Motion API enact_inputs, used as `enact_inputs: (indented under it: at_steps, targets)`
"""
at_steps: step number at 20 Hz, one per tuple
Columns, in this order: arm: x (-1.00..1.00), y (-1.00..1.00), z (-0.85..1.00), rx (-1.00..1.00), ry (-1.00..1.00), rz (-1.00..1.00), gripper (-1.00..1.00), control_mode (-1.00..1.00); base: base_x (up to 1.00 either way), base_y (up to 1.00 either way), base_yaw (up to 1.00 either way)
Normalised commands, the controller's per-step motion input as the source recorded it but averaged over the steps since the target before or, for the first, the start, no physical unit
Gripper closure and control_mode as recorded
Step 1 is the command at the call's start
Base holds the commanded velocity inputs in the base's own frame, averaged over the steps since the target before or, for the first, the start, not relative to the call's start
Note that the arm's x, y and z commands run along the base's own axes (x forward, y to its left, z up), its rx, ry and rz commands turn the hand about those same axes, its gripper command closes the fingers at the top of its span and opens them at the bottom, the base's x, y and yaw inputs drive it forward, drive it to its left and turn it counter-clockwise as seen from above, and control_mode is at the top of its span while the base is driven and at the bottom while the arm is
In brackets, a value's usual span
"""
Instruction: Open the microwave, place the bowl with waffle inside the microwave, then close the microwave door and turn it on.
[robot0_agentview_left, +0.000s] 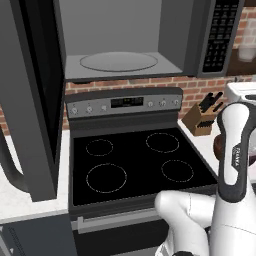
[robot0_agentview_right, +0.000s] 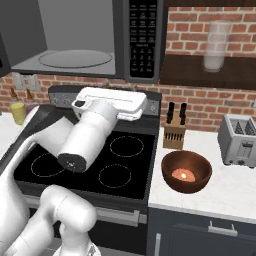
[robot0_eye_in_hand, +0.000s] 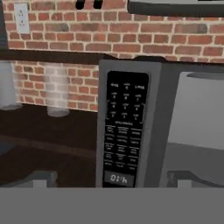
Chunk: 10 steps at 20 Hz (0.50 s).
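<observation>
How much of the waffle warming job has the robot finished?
Done: the microwave door is swung open, so the microwave shows its bare glass turntable.
In hand: nothing. The open gripper faces the keypad.
Left: the bowl with the waffle sits on the counter beside the stove. It needs lifting inside, then shutting the door and starting it.
</observation>
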Motion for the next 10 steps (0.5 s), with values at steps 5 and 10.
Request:
enact_inputs:
  at_steps: [5,10]
  targets:
    - [0.00,-0.21,-0.02,-0.38,0.79,0.00,-1.00,-1.00,0.00,0.00,0.00]
    - [-0.01,-0.40,-0.23,-0.37,0.73,0.00,-1.00,-1.00,0.00,0.00,0.00]
